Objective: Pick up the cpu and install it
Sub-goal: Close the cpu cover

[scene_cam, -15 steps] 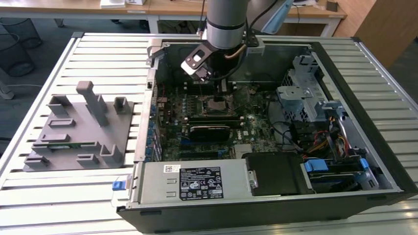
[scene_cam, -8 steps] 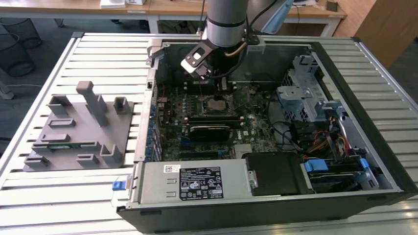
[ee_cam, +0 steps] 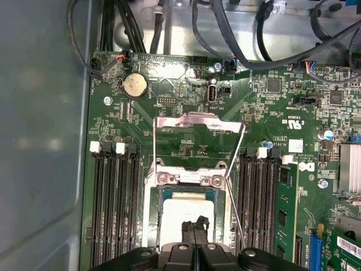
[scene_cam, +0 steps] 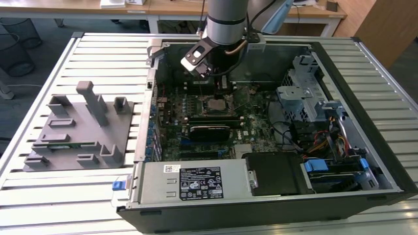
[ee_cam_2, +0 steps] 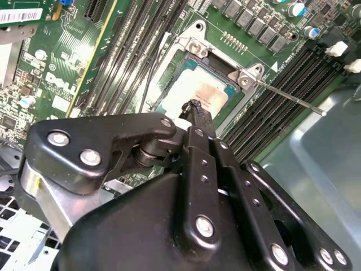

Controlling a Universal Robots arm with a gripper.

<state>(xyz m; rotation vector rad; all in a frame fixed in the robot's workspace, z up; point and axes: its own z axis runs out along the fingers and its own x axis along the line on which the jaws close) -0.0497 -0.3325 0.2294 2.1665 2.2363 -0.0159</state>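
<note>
A slatted table [scene_cam: 58, 205] carries an open computer case [scene_cam: 261, 215], with a grey fixture [scene_cam: 72, 132] beside it on the exterior view's left. The arm [scene_cam: 228, 14] reaches down over the motherboard [scene_cam: 255, 132]. Black memory slots [ee_cam: 115, 197] stand on both sides of the socket. The metal load plate [ee_cam: 192, 119] is flipped up and the thin lever [ee_cam_2: 287, 97] sticks out aside. The cpu [ee_cam: 180, 206] lies flat in the socket. The gripper [ee_cam: 194, 223] is right over the cpu, its fingers pressed together with nothing between them. Whether they touch the cpu is not clear.
</note>
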